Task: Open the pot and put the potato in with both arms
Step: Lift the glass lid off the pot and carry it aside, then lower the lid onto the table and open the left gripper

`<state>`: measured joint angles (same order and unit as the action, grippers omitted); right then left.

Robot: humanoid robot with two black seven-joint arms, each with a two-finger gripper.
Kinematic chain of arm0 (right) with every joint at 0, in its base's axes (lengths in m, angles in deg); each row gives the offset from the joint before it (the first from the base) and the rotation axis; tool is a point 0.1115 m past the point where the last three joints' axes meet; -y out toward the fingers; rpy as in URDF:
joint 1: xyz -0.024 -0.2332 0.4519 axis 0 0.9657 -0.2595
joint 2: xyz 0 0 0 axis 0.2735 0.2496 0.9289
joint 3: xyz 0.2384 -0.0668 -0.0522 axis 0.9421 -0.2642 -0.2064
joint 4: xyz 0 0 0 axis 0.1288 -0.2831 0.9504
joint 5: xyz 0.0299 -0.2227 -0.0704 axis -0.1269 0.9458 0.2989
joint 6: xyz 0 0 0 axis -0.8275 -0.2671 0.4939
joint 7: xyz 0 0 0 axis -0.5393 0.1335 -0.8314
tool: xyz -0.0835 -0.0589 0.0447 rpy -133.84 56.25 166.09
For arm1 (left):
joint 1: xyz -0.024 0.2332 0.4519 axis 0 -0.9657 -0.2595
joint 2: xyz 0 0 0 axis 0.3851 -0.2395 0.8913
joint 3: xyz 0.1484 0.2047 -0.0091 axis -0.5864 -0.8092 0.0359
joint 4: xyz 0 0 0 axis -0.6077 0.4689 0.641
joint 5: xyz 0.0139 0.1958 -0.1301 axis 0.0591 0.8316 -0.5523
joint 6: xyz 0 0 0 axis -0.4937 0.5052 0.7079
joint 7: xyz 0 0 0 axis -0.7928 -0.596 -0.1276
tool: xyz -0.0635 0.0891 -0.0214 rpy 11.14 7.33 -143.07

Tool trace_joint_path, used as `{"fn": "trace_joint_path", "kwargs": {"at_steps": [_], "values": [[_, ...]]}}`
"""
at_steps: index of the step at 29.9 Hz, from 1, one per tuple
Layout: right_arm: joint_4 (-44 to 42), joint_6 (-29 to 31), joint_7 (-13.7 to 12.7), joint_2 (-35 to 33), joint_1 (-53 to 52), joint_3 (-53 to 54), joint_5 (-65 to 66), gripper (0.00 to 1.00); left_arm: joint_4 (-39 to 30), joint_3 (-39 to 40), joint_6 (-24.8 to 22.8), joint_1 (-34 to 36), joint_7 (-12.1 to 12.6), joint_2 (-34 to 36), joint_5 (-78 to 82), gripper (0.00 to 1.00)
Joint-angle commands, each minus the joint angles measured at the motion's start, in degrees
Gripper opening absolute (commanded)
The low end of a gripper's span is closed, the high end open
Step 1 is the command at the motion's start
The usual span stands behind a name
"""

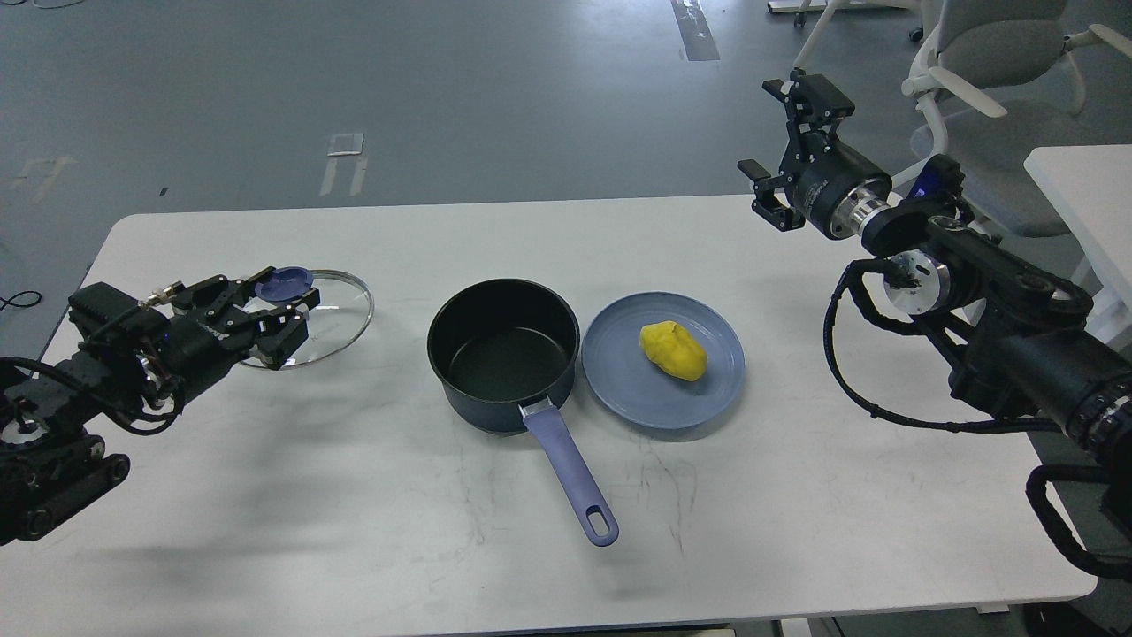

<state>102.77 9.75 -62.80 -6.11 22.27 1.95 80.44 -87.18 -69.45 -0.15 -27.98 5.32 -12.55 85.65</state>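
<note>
The dark navy pot (504, 354) stands uncovered in the middle of the table, its black inside empty and its blue handle (570, 469) pointing toward me. Its glass lid (340, 318) with a blue knob (285, 285) is held above the table at the left. My left gripper (285, 308) sits over the lid's near edge, its fingers closed on the knob. The yellow potato (674, 350) lies on a light-blue plate (637, 389) right of the pot. My right gripper (765, 133) hangs open and empty, high above the table's far right edge.
The white table (354, 531) has bare surface in front of the pot. A second white table (1083, 190) and grey office chairs (999, 53) stand to the right, behind my right arm.
</note>
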Motion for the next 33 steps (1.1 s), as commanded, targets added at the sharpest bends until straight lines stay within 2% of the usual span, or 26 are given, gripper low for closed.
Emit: {"fn": "trace_joint_path", "kwargs": {"at_steps": [1, 16, 18, 19, 20, 21, 22, 25, 33], "values": [[0.0, 0.0, 0.0, 0.0, 0.1, -0.3, 0.0, 1.0, 2.0, 0.0, 0.0, -0.2, 0.0, -1.1, -0.1, 0.34], [0.3, 0.0, 0.0, -0.5, 0.2, -0.2, 0.0, 1.0, 3.2, -0.1, 0.0, -3.4, 0.0, -2.7, 0.0, 0.35], [0.5, 0.0, 0.1, -0.5, 0.1, -0.1, 0.0, 1.0, 3.2, -0.1, 0.0, -3.5, 0.0, -2.8, -0.1, 0.41], [0.5, 0.0, 0.1, -0.5, 0.1, -0.1, 0.0, 1.0, 3.2, -0.1, 0.0, -3.5, 0.0, -2.8, -0.1, 0.52], [0.5, 0.0, 0.1, -0.5, 0.1, -0.1, 0.0, 1.0, 3.2, -0.1, 0.0, -3.5, 0.0, -2.8, -0.1, 0.73], [0.5, 0.0, 0.1, -0.5, 0.1, -0.1, 0.0, 1.0, 3.2, -0.1, 0.0, -3.5, 0.0, -2.8, -0.1, 0.84], [0.5, 0.0, 0.1, -0.5, 0.1, -0.1, 0.0, 1.0, 3.2, -0.1, 0.0, -3.5, 0.0, -2.8, -0.1, 0.91], [0.5, 0.0, 0.1, -0.5, 0.2, -0.1, 0.0, 1.0, 3.2, -0.1, 0.0, -3.8, 0.0, -2.8, -0.1, 0.94], [0.5, 0.0, 0.2, -0.8, 0.2, 0.2, -0.1, 1.0, 3.2, -0.1, 0.0, -5.7, 0.0, -2.7, -0.1, 0.94]]}}
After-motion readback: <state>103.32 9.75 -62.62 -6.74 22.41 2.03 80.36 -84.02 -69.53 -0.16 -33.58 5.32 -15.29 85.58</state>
